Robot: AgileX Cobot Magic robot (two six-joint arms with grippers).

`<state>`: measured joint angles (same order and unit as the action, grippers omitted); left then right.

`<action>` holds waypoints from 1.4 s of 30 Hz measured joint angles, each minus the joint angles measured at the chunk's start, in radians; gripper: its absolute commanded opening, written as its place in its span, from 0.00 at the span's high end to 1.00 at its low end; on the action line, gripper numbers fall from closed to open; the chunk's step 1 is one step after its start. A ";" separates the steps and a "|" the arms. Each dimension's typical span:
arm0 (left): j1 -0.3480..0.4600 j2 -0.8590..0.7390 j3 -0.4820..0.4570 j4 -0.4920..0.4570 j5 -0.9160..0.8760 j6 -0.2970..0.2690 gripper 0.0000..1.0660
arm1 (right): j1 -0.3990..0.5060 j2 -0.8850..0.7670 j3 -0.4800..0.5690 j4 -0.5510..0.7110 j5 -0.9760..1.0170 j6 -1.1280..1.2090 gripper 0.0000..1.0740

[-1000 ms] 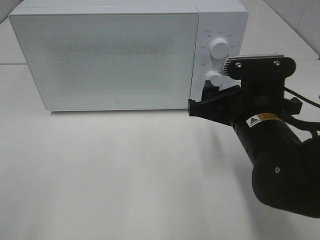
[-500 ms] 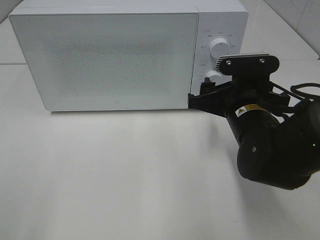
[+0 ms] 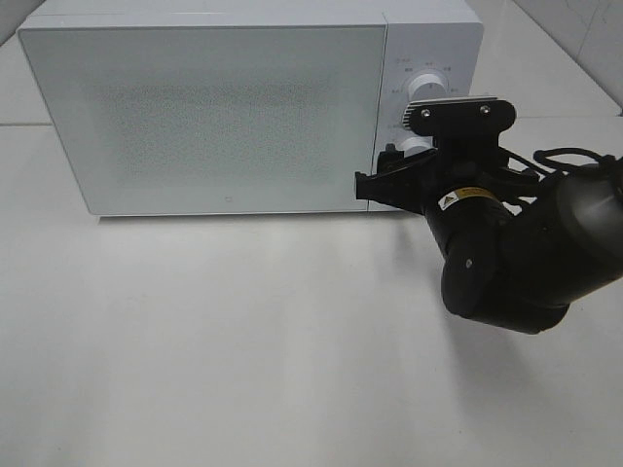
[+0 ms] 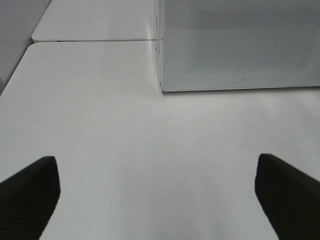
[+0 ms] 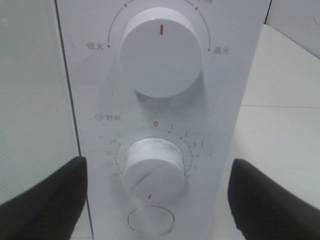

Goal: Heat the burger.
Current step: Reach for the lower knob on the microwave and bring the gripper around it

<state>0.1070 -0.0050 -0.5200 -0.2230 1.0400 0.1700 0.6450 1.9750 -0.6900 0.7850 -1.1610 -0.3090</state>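
A white microwave (image 3: 214,117) fills the upper part of the high view, standing on the pale worktop (image 3: 243,331); its door (image 3: 204,195) is shut and the speckled panel shows nothing inside, so where the burger is cannot be told; the control panel (image 3: 428,53) sits at the upper right of that frame, with two round white knobs one above the other; the black right arm (image 3: 526,253) reaches in from the right middle of the frame, and the right pincer (image 5: 157,167) faces the lower knob (image 5: 152,172) at close range; its two dark fingers (image 5: 45,200) stand wide apart, one on either side of that knob, with a clear gap on each side and no contact; the lower knob's red mark points down, while the upper knob (image 5: 161,52) has its mark pointing up; the left pincer (image 4: 156,165) hangs over the worktop near the microwave's front corner, fingers spread wide, holding nothing
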 measured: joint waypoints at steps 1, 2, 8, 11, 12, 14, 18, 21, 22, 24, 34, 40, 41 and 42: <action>0.000 0.000 0.000 0.000 0.000 0.000 0.08 | -0.007 0.012 -0.012 -0.011 0.001 0.000 0.30; 0.000 0.000 0.000 0.000 0.000 0.000 0.08 | -0.007 0.012 -0.012 -0.011 0.001 0.000 0.30; 0.000 0.000 0.000 0.000 0.000 0.000 0.08 | -0.030 0.049 -0.048 -0.035 0.009 0.007 0.30; 0.000 0.000 0.000 0.000 0.000 0.000 0.08 | -0.037 0.060 -0.067 -0.040 0.017 0.015 0.30; 0.000 0.000 0.000 0.000 0.000 0.000 0.08 | -0.038 0.070 -0.078 -0.044 0.017 0.016 0.30; 0.000 0.000 0.000 0.000 0.000 0.000 0.08 | -0.038 0.085 -0.089 -0.047 0.017 0.021 0.30; 0.000 0.000 0.000 0.000 0.000 0.000 0.08 | -0.040 0.096 -0.100 -0.049 0.019 0.035 0.30; 0.000 0.000 0.000 0.000 0.000 0.000 0.08 | -0.042 0.098 -0.103 -0.049 0.022 0.049 0.30; 0.000 0.000 0.000 0.000 0.000 0.000 0.08 | -0.046 0.098 -0.104 -0.049 0.022 0.051 0.30; 0.000 0.000 0.000 0.000 0.000 0.000 0.08 | -0.053 0.098 -0.105 -0.054 0.026 0.051 0.30; 0.000 0.000 0.000 0.000 0.000 0.000 0.08 | -0.055 0.098 -0.105 -0.075 0.031 0.071 0.31; 0.000 0.000 0.000 0.000 0.000 0.000 0.08 | -0.055 0.098 -0.105 -0.074 0.028 0.076 0.62; 0.000 0.000 0.000 0.000 0.000 0.000 0.08 | -0.055 0.098 -0.105 -0.069 0.026 0.076 0.68; 0.000 0.000 0.000 0.000 0.000 0.000 0.08 | -0.055 0.098 -0.105 -0.069 0.026 0.076 0.68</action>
<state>0.1070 -0.0050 -0.5200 -0.2230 1.0400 0.1700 0.5900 2.0730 -0.7950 0.7160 -1.1350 -0.2330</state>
